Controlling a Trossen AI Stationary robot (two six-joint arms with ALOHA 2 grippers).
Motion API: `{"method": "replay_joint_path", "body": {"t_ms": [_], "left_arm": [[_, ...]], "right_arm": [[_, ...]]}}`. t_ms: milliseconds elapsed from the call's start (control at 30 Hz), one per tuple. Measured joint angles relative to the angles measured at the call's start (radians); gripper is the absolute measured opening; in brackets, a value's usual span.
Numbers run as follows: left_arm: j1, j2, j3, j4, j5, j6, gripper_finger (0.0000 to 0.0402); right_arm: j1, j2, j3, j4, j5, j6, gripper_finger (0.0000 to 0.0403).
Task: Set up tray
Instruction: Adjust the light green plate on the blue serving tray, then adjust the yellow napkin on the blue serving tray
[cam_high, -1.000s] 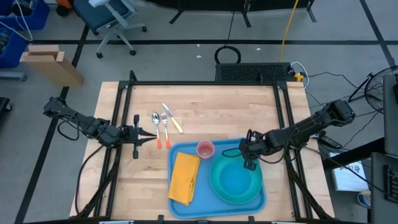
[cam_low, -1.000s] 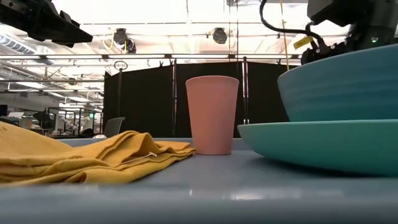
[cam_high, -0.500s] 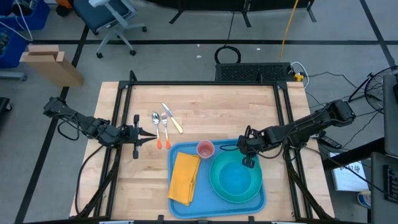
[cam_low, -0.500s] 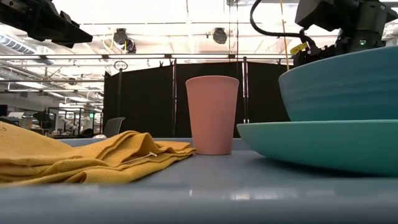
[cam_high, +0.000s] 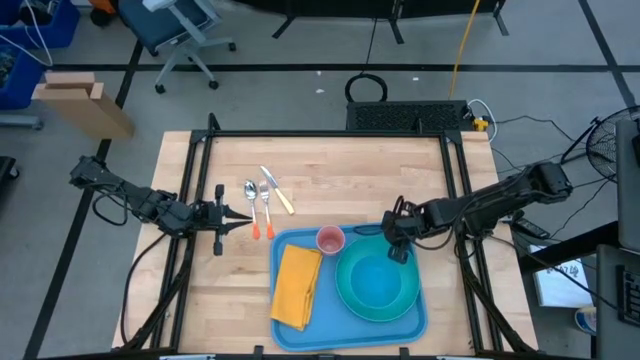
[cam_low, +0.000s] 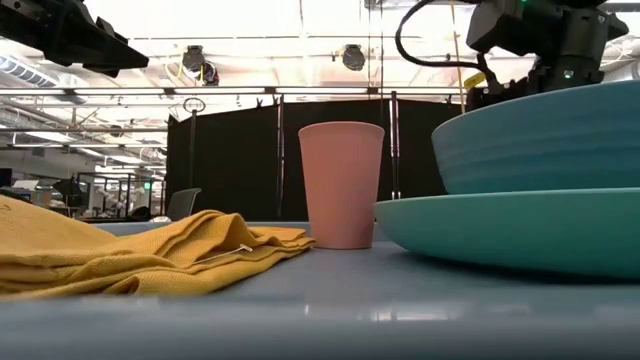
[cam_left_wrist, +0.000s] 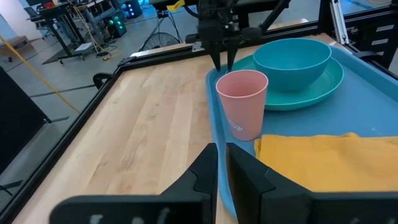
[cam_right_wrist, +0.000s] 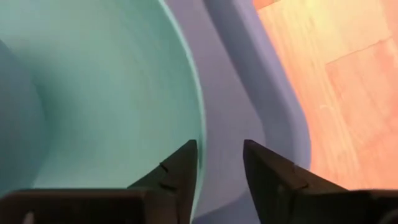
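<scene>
Two claws show on my feeds. My right claw (cam_high: 398, 249) sits low at the far right edge of the teal plate (cam_high: 377, 283), its fingers (cam_right_wrist: 176, 174) slightly parted with a narrow gap between them, gripping nothing; through its wrist camera the tips hang just over the plate's rim, with the tray's blue wall and bare wood beyond. A teal bowl (cam_high: 379, 281) rests on that plate, and both sit inside the blue tray (cam_high: 418, 322), which lies flat on the wooden tabletop (cam_high: 330, 185) at the near right part, its long sides running left to right. On the same tray, just left of the plate, a pink cup (cam_high: 331, 240) stands upright near the far rim, and a folded yellow napkin (cam_high: 297, 285) lies along the tray's left half. From table height I see the cup (cam_low: 341, 184) between napkin and plate, apart from both.

My left claw (cam_high: 243, 218) hovers over the tabletop well left of the tray, clenched with fingers together and pointing toward it, holding nothing. Just beyond its tips lie a spoon (cam_high: 252, 205), a fork (cam_high: 266, 205) and a knife (cam_high: 276, 189) side by side on the wood, outside the tray.
</scene>
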Motion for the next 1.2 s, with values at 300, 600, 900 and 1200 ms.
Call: {"method": "replay_joint_path", "body": {"t_ms": [300,600,900,1200], "left_arm": [[0.0,0.0,0.0,0.0,0.005,0.001,0.0037],[0.0,0.004,0.0,0.0,0.015,-0.064,0.0037],[-0.014,0.228,0.002,0.006,0.124,-0.442,0.0037],[-0.21,0.637,0.015,0.276,0.119,-0.564,0.0037]], "right_arm": [[-0.025,-0.205,0.0,-0.073,-0.002,-0.005,0.0151],[0.199,-0.585,-0.118,0.206,0.181,-0.208,0.003],[0.222,-0.694,-0.301,0.465,0.523,-0.272,0.0002],[0.206,-0.725,-0.359,0.585,0.546,-0.378,0.0001]]}}
